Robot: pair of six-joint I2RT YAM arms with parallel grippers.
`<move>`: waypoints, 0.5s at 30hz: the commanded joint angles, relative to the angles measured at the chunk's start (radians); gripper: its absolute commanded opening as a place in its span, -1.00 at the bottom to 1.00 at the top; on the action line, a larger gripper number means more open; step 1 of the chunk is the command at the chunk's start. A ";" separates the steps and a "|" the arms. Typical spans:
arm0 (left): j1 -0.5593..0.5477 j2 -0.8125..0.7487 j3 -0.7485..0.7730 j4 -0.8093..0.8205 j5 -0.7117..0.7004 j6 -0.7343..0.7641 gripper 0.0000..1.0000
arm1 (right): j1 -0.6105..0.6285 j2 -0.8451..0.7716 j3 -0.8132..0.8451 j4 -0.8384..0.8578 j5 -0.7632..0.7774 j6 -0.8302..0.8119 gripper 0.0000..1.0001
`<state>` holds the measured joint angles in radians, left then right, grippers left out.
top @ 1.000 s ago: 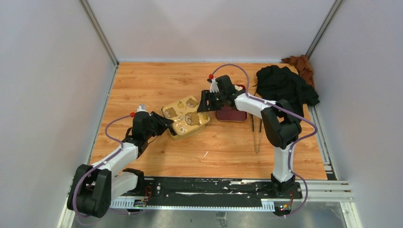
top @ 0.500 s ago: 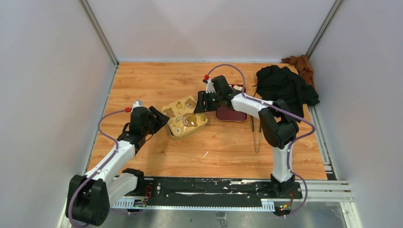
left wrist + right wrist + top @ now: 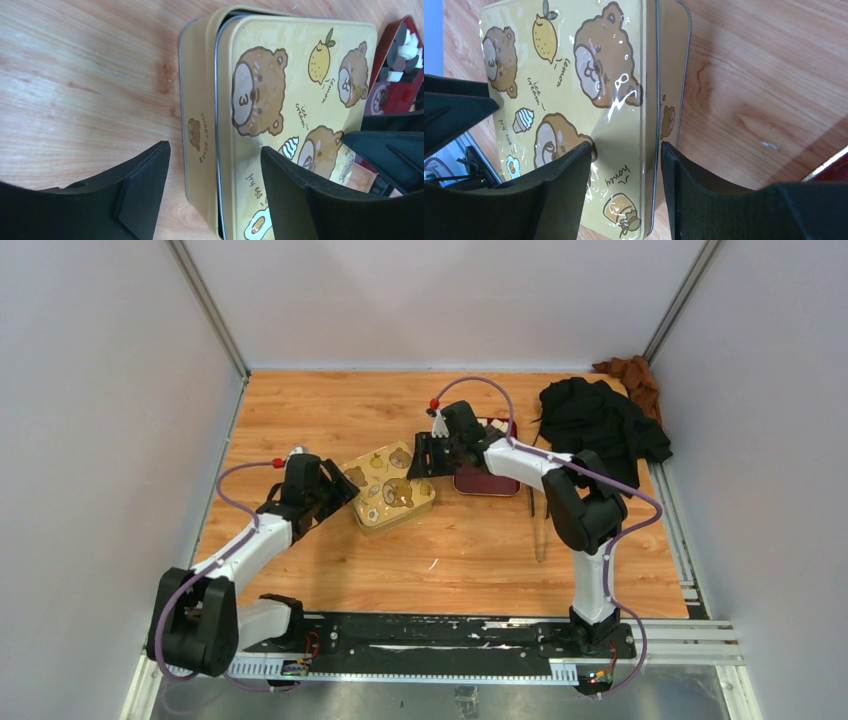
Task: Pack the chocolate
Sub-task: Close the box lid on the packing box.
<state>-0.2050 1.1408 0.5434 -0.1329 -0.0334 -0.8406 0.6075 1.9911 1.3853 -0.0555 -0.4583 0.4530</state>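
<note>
Left gripper (image 3: 214,150) gapes wide, empty, astride the tin's (image 3: 200,100) 9 o'clock rim. Right gripper (image 3: 626,145) is half-parted over the lid's (image 3: 574,75) 2 o'clock corner (grip unclear). Chocolate (image 3: 404,47) sits in the red tray (image 3: 395,92), 2 o'clock of the right gripper; we judge that arm nearer.

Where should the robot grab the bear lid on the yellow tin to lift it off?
Probably the thin rim of the lid, from the left side, where the left gripper hovers open. The lid is flat and much wider than the jaws, so only its edge fits: one finger over the top, one outside. There the rim sits offset from the wall of the tin base.
</note>
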 commanded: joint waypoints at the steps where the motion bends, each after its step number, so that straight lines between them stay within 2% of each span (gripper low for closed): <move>1: 0.006 0.076 0.025 0.087 0.100 0.001 0.40 | 0.022 -0.015 0.009 -0.037 0.057 0.039 0.16; 8: 0.006 0.110 -0.028 0.245 0.267 -0.053 0.16 | 0.032 -0.021 0.008 -0.040 0.070 0.066 0.16; 15: 0.006 0.080 -0.078 0.292 0.396 -0.095 -0.01 | 0.042 -0.056 -0.029 -0.028 0.073 0.093 0.16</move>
<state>-0.1928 1.2449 0.5003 0.0628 0.2054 -0.8833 0.6220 1.9816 1.3838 -0.0757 -0.3698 0.5087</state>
